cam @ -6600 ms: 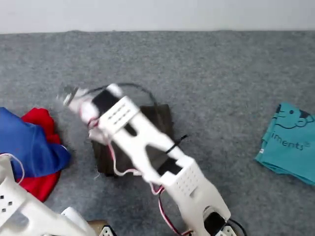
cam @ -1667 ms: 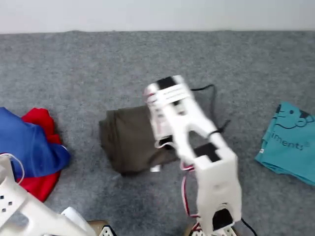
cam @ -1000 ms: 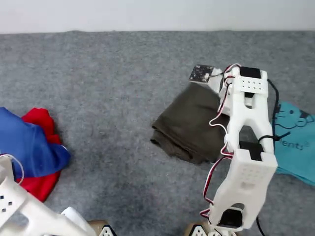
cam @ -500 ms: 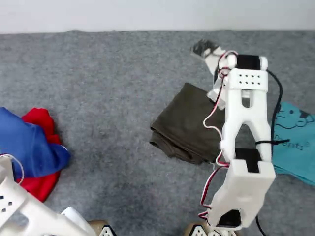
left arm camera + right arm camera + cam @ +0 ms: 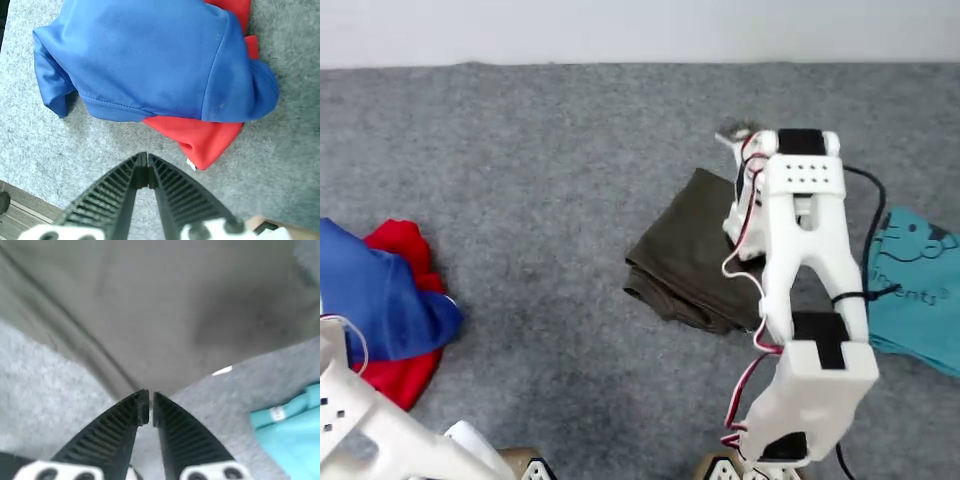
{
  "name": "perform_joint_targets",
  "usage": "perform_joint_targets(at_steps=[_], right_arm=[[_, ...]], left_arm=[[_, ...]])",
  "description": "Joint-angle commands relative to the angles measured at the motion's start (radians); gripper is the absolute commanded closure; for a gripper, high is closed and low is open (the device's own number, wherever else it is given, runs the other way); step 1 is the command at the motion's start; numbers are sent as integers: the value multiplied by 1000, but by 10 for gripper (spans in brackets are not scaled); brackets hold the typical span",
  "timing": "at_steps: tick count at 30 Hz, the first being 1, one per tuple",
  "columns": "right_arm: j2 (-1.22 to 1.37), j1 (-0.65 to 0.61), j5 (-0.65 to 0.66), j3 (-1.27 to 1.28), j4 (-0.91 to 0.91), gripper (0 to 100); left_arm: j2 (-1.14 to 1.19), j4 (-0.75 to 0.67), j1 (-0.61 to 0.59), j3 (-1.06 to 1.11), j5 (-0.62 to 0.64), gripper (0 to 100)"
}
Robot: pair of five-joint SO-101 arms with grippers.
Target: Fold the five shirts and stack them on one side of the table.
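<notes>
A folded olive shirt (image 5: 690, 250) lies right of the table's middle, and its cloth (image 5: 170, 305) is close under the right wrist camera. My right gripper (image 5: 147, 407) hangs over the shirt's edge, shut and holding nothing; its white arm (image 5: 805, 260) stands over the shirt's right side. A teal shirt (image 5: 920, 285) lies flat at the far right, with a corner (image 5: 295, 435) in the right wrist view. At the far left a blue shirt (image 5: 150, 60) lies bunched on a red shirt (image 5: 212, 140). My left gripper (image 5: 148, 172) hovers shut beside that pile, empty.
Grey carpet (image 5: 550, 140) covers the table, with bare room in the middle and at the back. A white wall runs along the far edge. The left arm's base (image 5: 365, 425) sits at the front left corner. A wooden table edge (image 5: 20, 212) lies behind the left gripper.
The right arm dragged the olive shirt from the middle to the right, next to the teal shirt, then let go. In the last half second it drew back slightly; the shirt stayed put.
</notes>
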Motion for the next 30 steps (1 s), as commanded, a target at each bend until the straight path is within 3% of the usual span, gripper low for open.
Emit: perform_joint_targets(at_steps=[1,8,12,21,30], right_arm=[[-93,13,-11,114,33,990],[-94,-4,-11,436,-206,990],[-104,-51,-9,517,-213,990],[-243,-65,-9,265,-91,990],[-154,-260,-9,180,-371,990]], left_arm=[[-21,20,-5,-30,-21,985],[-21,20,-3,-30,-21,985],[-21,20,-3,-28,-21,985],[-21,20,-3,-28,-20,985],[-21,20,-3,-28,-20,985]])
